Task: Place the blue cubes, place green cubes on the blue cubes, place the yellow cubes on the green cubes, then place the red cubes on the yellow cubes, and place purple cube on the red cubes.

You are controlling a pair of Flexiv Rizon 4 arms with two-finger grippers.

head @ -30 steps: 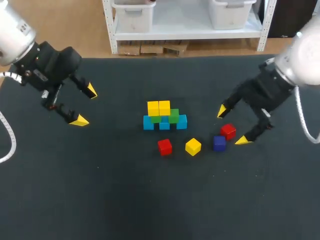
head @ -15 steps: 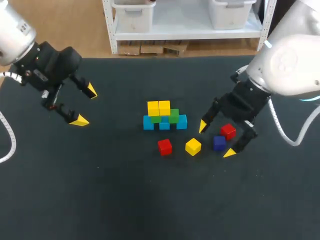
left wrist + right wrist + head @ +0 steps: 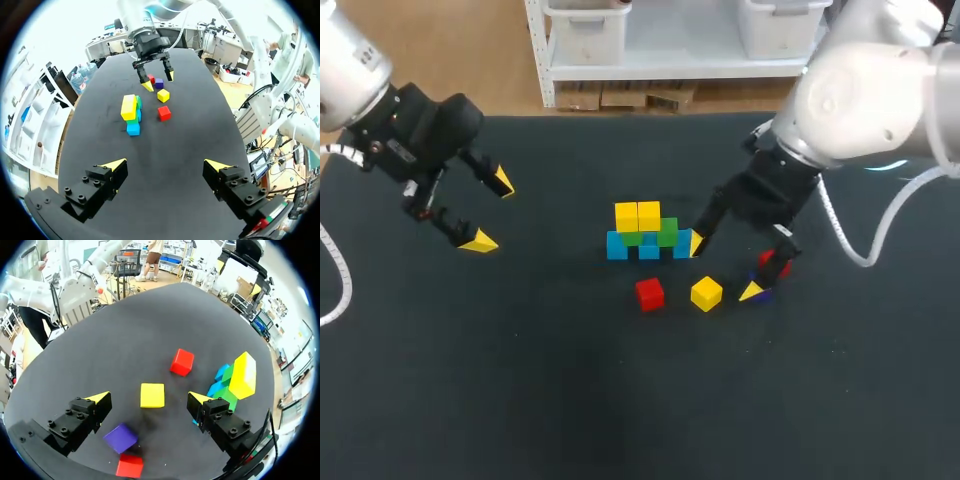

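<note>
Cubes stand in a stack near the middle of the dark table. It has a row of blue cubes at the bottom, green cubes on them, and two yellow cubes side by side on top.

On the robot's side of the stack, close to it, lies a loose red cube. A loose yellow cube sits just to that one's right, apart from it. Further right of the stack are a purple cube and a second red cube, close together and partly hidden under the right arm in the head view.

The right end effector hangs just right of the stack with its fingers spread wide, and it grips nothing. One yellow tip is beside the right end of the blue row and the other is near the purple cube. In the right wrist view the loose yellow cube lies between the two fingers with a gap on either side. The stack is beyond one finger, and the purple cube and second red cube are under the end effector.

The left end effector is well to the left of the stack, fingers wide apart and empty. Its wrist view shows the stack far ahead of it.
</note>
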